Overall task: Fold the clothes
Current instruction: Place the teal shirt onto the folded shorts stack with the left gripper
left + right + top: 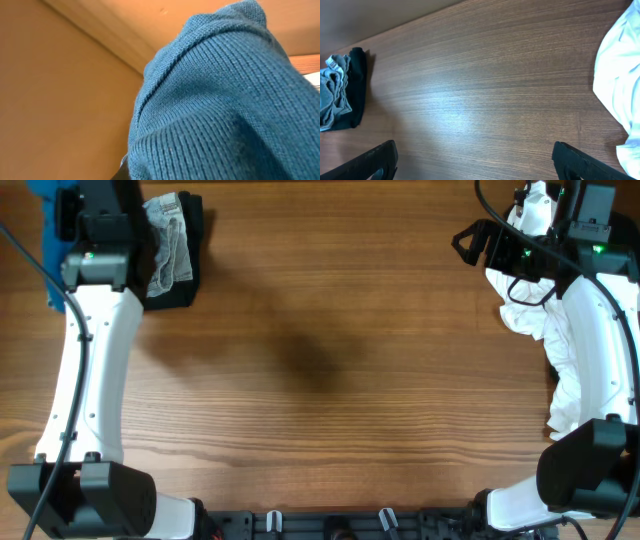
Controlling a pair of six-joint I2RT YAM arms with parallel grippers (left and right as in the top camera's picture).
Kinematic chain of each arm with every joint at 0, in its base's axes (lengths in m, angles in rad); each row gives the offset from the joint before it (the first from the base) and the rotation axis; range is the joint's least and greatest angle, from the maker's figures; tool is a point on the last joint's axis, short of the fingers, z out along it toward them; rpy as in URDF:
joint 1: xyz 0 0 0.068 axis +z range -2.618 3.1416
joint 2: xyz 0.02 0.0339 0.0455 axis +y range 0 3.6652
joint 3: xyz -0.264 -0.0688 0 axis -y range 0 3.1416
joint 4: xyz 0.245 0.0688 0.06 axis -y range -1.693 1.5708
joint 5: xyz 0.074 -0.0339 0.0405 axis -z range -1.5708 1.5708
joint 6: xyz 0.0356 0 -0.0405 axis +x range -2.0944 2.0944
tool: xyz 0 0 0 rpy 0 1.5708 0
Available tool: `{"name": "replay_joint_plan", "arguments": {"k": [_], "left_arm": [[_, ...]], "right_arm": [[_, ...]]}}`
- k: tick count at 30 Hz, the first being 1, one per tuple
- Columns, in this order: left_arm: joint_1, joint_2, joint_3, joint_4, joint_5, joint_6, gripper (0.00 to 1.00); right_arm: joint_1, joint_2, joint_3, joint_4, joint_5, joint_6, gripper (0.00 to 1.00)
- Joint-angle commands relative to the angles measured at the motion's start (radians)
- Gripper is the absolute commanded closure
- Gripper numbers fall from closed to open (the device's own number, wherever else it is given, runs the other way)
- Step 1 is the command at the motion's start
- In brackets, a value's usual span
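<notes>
Your left fingers are closed in the blue garment (215, 100), upper left of the overhead. Your right fingers (575, 162) are wide apart, empty, above the surface (320, 380). The white garment (525, 315) lies far right.

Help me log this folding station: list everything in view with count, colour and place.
blue knit garment: one, deep blue, far-left corner
black cloth: one, black, far left
pale denim shorts: one, grey-blue, on the black cloth
white garment: one, white, right edge, partly covered
table: one, brown wood, underneath
left arm: one, white and black, end at the blue knit, fingers hidden
right arm: one, white and black, right fingers open
</notes>
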Motion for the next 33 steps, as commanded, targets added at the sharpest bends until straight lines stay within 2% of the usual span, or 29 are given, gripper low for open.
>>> {"name": "replay_joint_plan", "arguments": {"k": [1,4,11,20,25,29,33], "left_arm": [[0.048,-0.006,0.021,0.026,0.026,0.034,0.96],[0.081,0.035,0.021,0.108,0.051,0.038,0.96],[0.121,0.148,0.021,0.243,0.066,0.191,0.96],[0.175,0.215,0.021,0.318,0.068,0.187,0.96],[0.195,0.234,0.021,0.319,0.188,0.186,0.96],[0.193,0.283,0.021,0.33,0.224,0.182,0.96],[0.193,0.353,0.021,0.32,0.28,0.101,0.96]], "right_arm": [[0.007,0.016,-0.009,0.007,0.006,0.007,0.0],[0.007,0.016,-0.009,0.007,0.006,0.007,0.0],[0.007,0.016,-0.009,0.006,0.007,0.007,0.0],[0.007,0.016,-0.009,0.006,0.011,0.007,0.0],[0.007,0.017,-0.009,0.006,0.021,0.007,0.0],[0.007,0.017,-0.009,0.006,0.031,0.007,0.0],[0.007,0.017,-0.009,0.0,0.031,0.007,0.0]]}}
